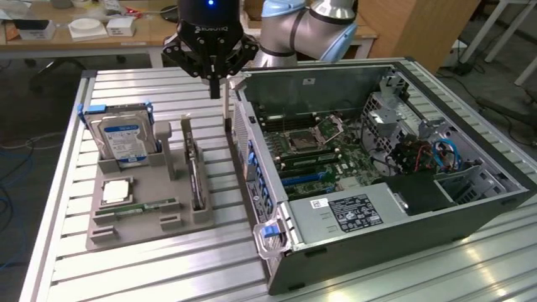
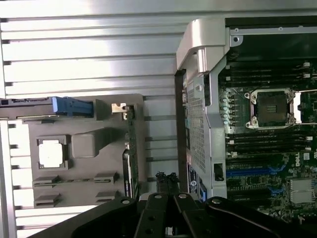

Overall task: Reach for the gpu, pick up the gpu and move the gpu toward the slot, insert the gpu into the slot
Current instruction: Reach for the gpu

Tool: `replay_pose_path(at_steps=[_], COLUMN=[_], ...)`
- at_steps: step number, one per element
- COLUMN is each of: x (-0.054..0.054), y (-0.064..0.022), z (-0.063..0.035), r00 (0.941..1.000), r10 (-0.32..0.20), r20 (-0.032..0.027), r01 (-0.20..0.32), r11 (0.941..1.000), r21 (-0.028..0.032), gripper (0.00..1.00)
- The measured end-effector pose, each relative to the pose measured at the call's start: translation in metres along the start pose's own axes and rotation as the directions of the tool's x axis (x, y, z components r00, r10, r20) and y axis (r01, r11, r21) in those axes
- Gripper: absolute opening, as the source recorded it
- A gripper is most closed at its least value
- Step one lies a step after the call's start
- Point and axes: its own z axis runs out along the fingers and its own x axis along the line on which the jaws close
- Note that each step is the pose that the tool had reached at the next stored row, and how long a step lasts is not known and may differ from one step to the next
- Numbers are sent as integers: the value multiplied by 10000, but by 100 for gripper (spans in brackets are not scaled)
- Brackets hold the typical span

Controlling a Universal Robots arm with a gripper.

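Aluminium slats of the table (image 1: 151, 277) lie nearest the ext. view's camera, so read outward from there w/ that view as your clock. Next comes the grey holder (image 1: 143, 233). The gpu (image 1: 195, 173) stands on its long edge in a groove along the holder's 3 o'clock side, prob. so its upper edge is offered to a grab from above. At the gpu's 9 o'clock sit a memory stick (image 1: 138, 206) and, farther back, the blue-labelled HDD (image 1: 124, 137), each in its own pocket. At the gpu's 3 o'clock the case (image 1: 403, 245) lies on its side w/ the panel off. That leaves the mobo (image 1: 336, 157) facing up and the slot (image 1: 304, 179), one of the blue/dark strips (can't tell which), reachable from overhead. Farthest back, approx 12 o'clock from the gpu, your gripper (image 1: 215, 91) hangs pointing down, fingers pinched together on nothing and clear of the card, so pickup isn't done yet.
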Motion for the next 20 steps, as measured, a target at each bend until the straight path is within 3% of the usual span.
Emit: replay_pose_path(at_steps=[20], x=[380], y=[-46], z=[-11], r00=[10000], r10=[42], r20=[2], r01=[-42], r11=[10000], r21=[2], gripper=[10])
